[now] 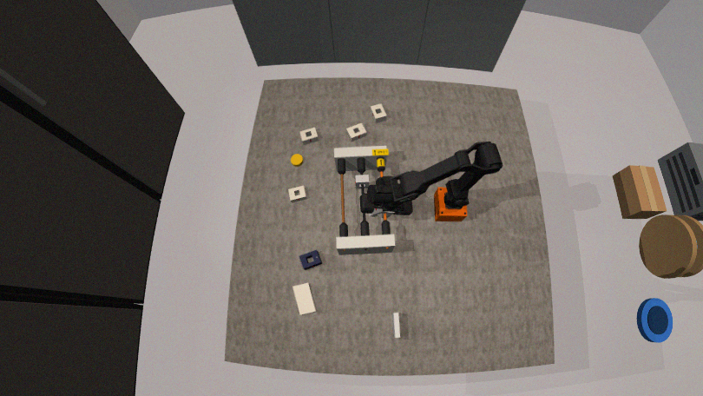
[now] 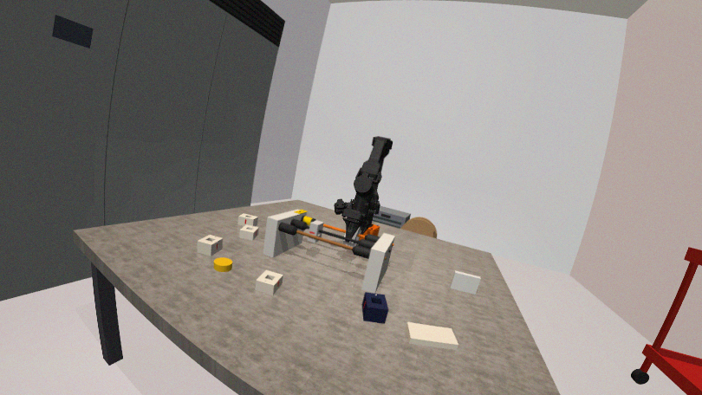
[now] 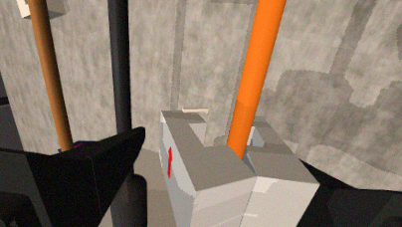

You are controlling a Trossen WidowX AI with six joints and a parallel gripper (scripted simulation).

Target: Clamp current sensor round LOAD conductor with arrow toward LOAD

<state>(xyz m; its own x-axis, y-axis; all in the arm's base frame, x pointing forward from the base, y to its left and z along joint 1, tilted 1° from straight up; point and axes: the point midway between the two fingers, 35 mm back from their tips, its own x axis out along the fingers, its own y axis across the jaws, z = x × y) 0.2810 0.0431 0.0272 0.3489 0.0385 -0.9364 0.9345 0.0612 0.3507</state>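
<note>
Split-core current sensor (image 1: pixel 382 213) (image 3: pixel 194 154), one, pale grey: placed at the orange conductor (image 1: pixel 385 216) (image 2: pixel 334 228) (image 3: pixel 261 50), a half on either side of it; red arrow on one side face, pointing toward the top of the wrist view; latch state cannot be told.

Gripper (image 1: pixel 381 208) (image 2: pixel 349 237) (image 3: pixel 203 139), one, black: jaws wide apart, one finger on each side of the sensor, not clamped on it.

Conductors, three, running between two white end panels: the orange one, with a yellow marker (image 1: pixel 380 152) (image 2: pixel 300 211) on the panel at one end and a yellow sleeve (image 1: pixel 380 163) (image 2: pixel 308 220) below it; a black middle one (image 1: pixel 364 216) (image 2: pixel 331 235) (image 3: pixel 120 60); a brown one (image 1: pixel 343 201) (image 2: pixel 324 241) (image 3: pixel 50 70). Marker lettering too small to read.

Small light-grey block (image 1: pixel 362 178) (image 2: pixel 315 230), one: on the black conductor, red mark on its side.

Loose on the table (image 1: pixel 467 305) (image 2: pixel 314 338): four cream blocks with square holes; a yellow disc (image 1: pixel 296 159) (image 2: pixel 223 264); a navy block (image 1: pixel 303 260) (image 2: pixel 375 312), also holed, near a flat cream plate (image 1: pixel 304 298) (image 2: pixel 432 334); a white plate (image 1: pixel 396 325) (image 2: pixel 464 282), upright
</note>
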